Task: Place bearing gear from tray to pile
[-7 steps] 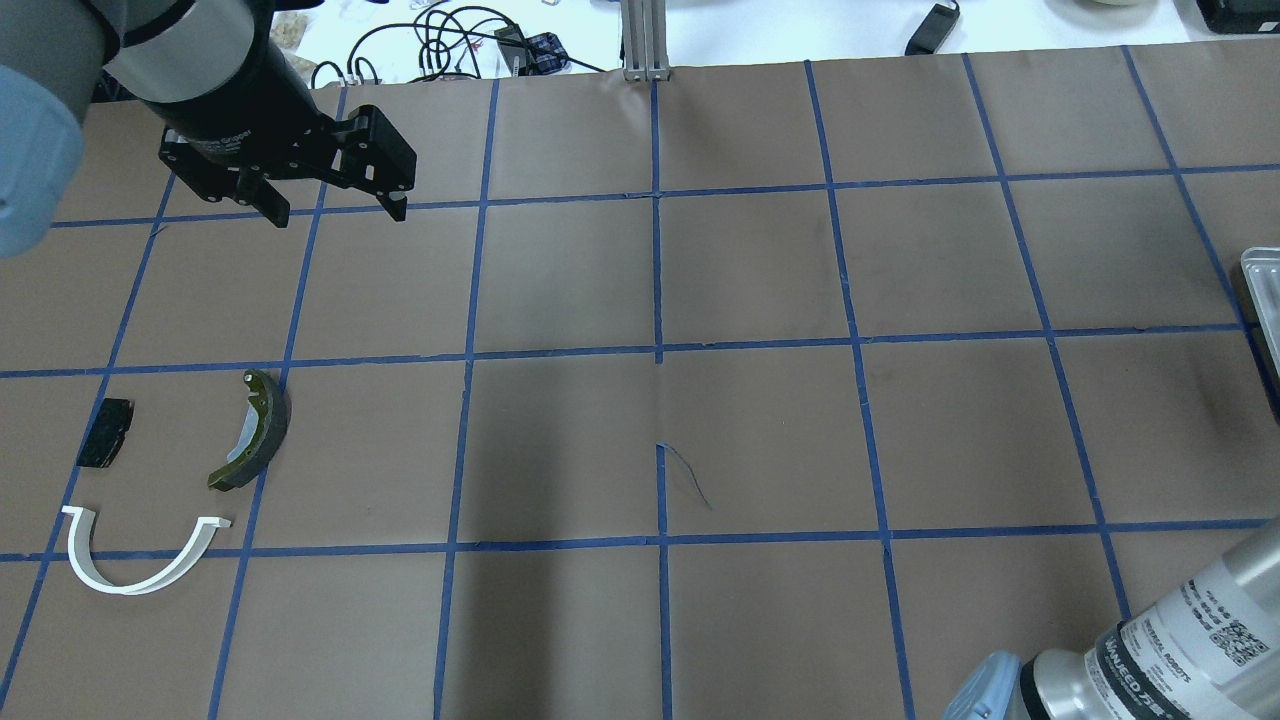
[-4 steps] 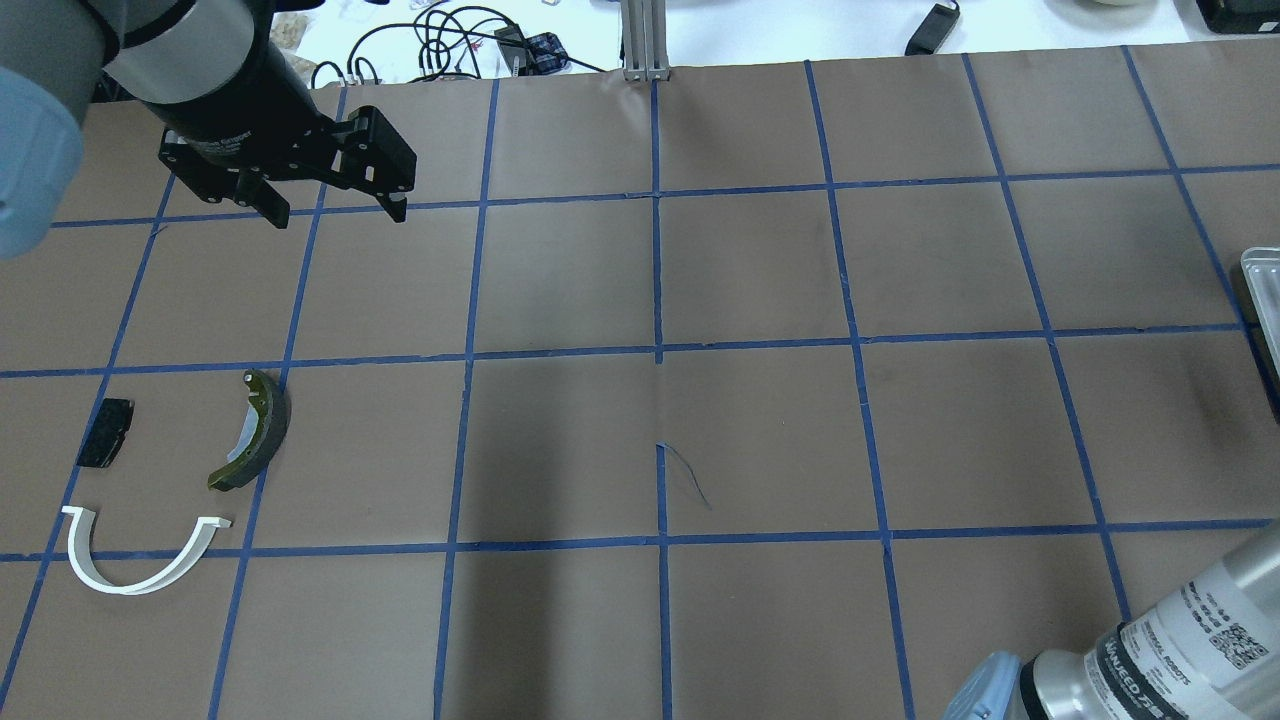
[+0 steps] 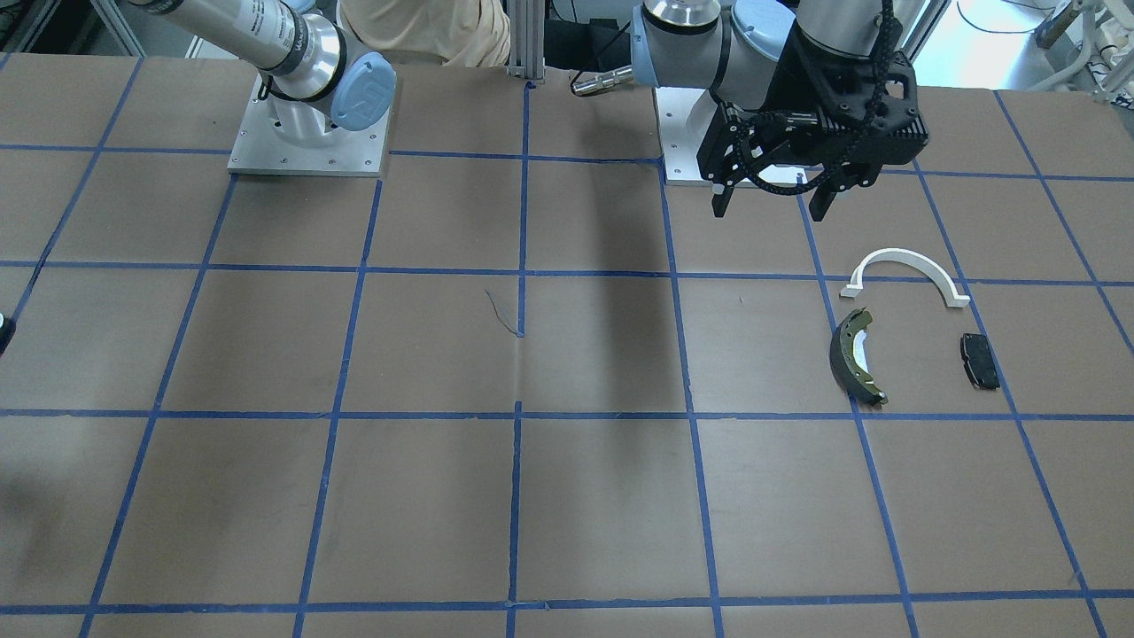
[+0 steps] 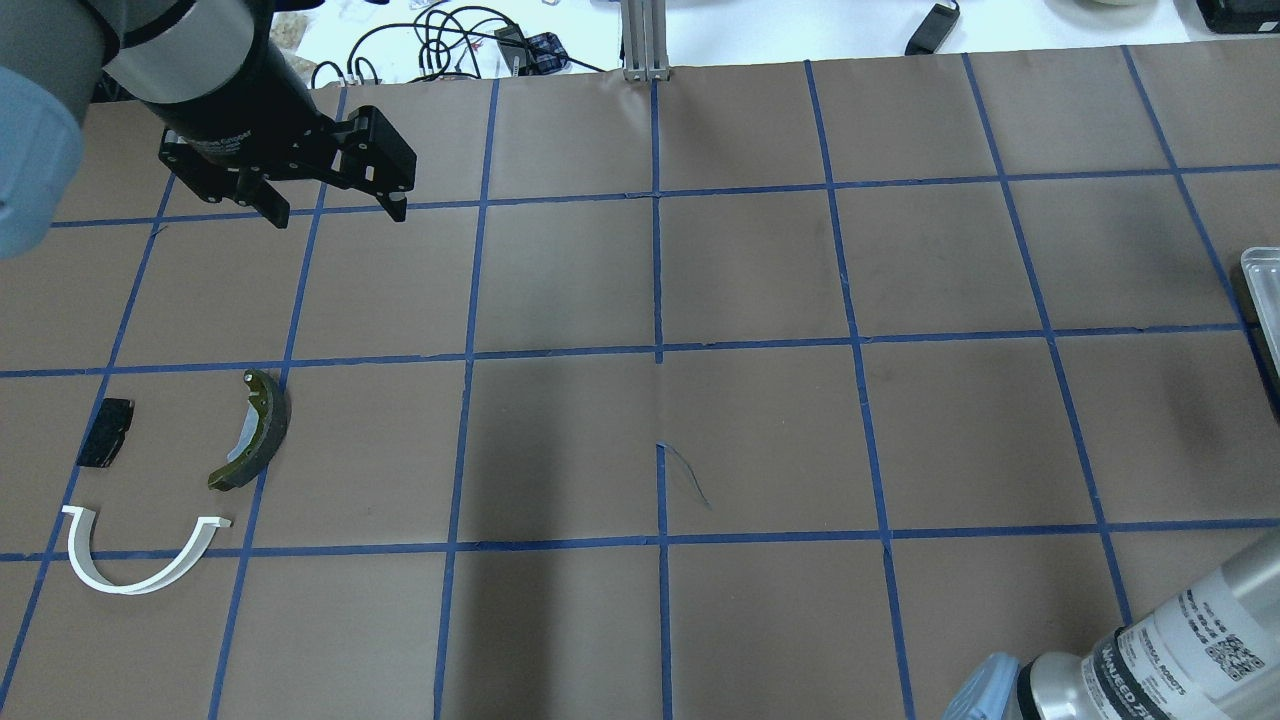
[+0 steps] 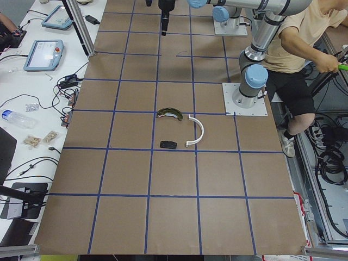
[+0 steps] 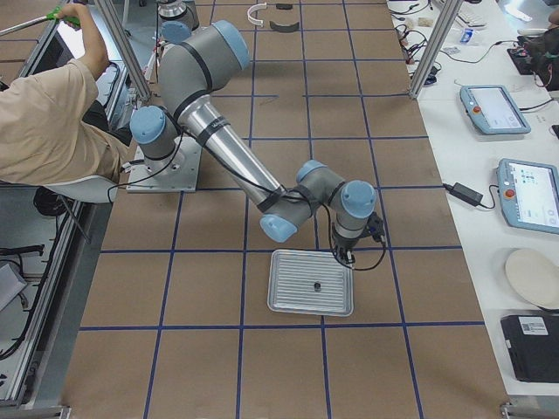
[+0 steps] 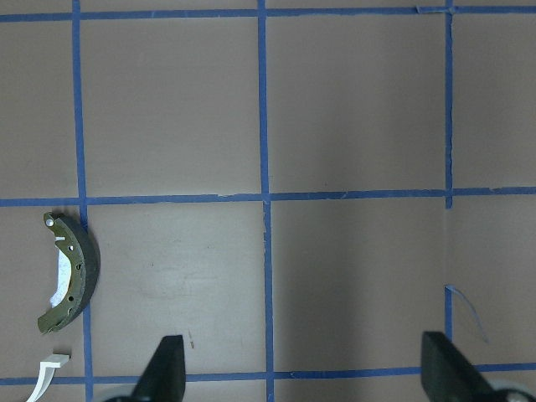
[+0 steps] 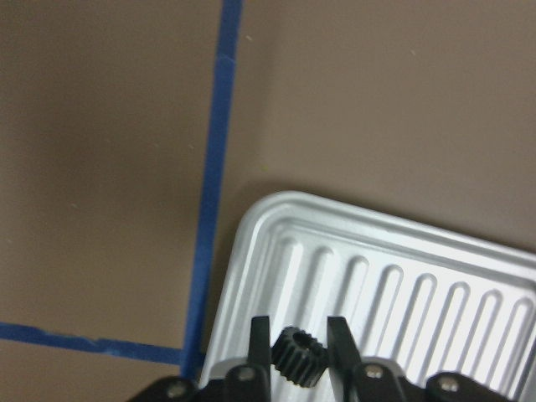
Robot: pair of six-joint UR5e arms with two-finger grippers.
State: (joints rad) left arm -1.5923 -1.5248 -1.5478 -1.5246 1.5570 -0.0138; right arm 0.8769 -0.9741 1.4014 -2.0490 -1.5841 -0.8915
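My right gripper (image 8: 297, 335) is shut on a small black bearing gear (image 8: 297, 358) and holds it above a corner of the ribbed metal tray (image 8: 385, 276). In the exterior right view this gripper (image 6: 343, 255) is at the tray's far edge (image 6: 288, 301). The pile lies far off on the left side: a white arch (image 4: 130, 588), a dark brake shoe with an olive rim (image 4: 257, 428) and a black pad (image 4: 105, 432). My left gripper (image 4: 335, 212) is open and empty, hovering beyond the pile.
A small dark item (image 6: 317, 285) lies in the tray. The tray's edge shows at the overhead view's right border (image 4: 1262, 290). Cables and tablets lie past the table's far edge. A seated operator (image 6: 52, 113) is behind the robot bases.
The right arm has shifted slightly towards the overhead view's bottom edge. The left arm and the pile have not moved.
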